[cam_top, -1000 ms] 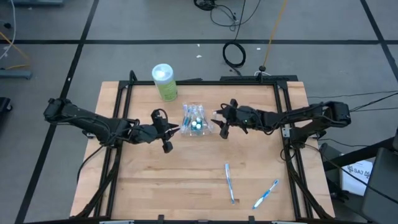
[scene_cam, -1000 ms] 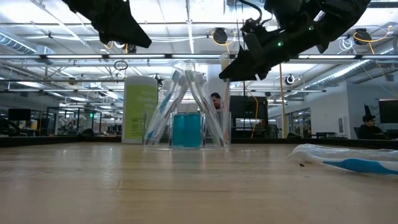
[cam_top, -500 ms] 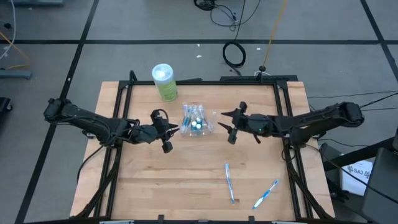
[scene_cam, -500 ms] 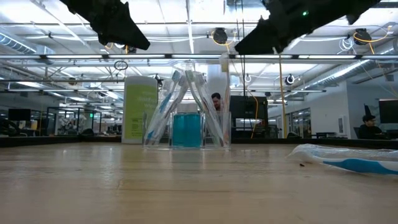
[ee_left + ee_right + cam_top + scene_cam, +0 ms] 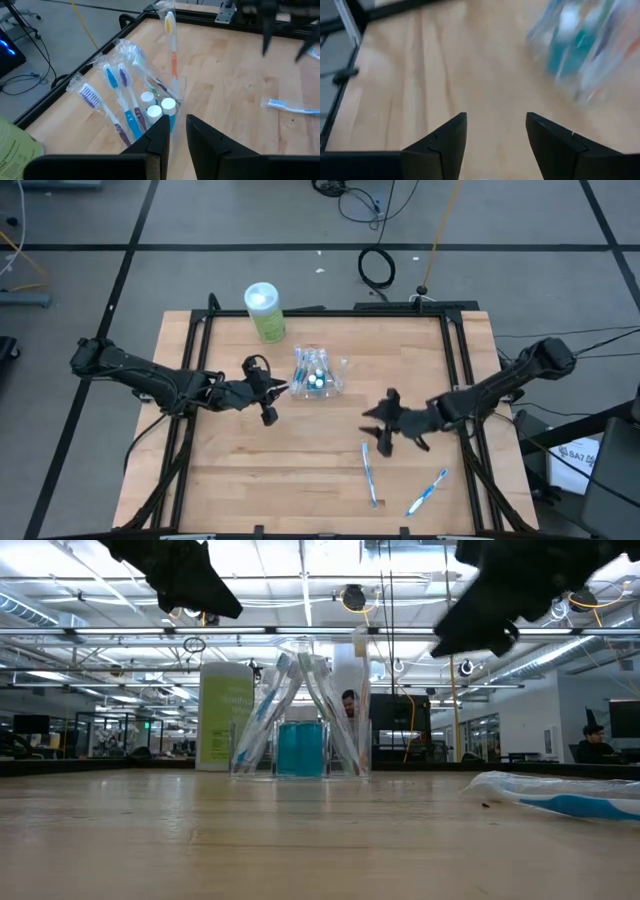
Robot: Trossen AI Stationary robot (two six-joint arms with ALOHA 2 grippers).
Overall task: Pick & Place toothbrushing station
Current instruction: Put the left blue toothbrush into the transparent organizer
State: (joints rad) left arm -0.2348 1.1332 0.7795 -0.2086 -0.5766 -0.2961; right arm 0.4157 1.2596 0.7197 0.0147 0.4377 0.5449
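Note:
A clear holder (image 5: 318, 372) with several wrapped toothbrushes and three small teal bottles stands at the table's far middle; it also shows in the low view (image 5: 300, 730) and the left wrist view (image 5: 150, 100). Two wrapped toothbrushes lie flat near the front right, one (image 5: 369, 470) nearer the middle and one (image 5: 428, 492) nearer the right. My left gripper (image 5: 283, 388) hovers just left of the holder, its fingers (image 5: 200, 135) a narrow gap apart, touching nothing. My right gripper (image 5: 368, 428) is open and empty above the table, just beyond the nearer-middle toothbrush.
A green cylindrical container (image 5: 265, 312) stands at the far left, behind the holder. Black frame rails (image 5: 455, 350) run along the table's left, right and far edges. Bare wood lies at the front left (image 5: 250, 470).
My right gripper has moved from beside the holder's right side toward the table's near edge and a little rightward, ending just beyond the nearer-middle toothbrush. The holder and toothbrushes have stayed where they were.

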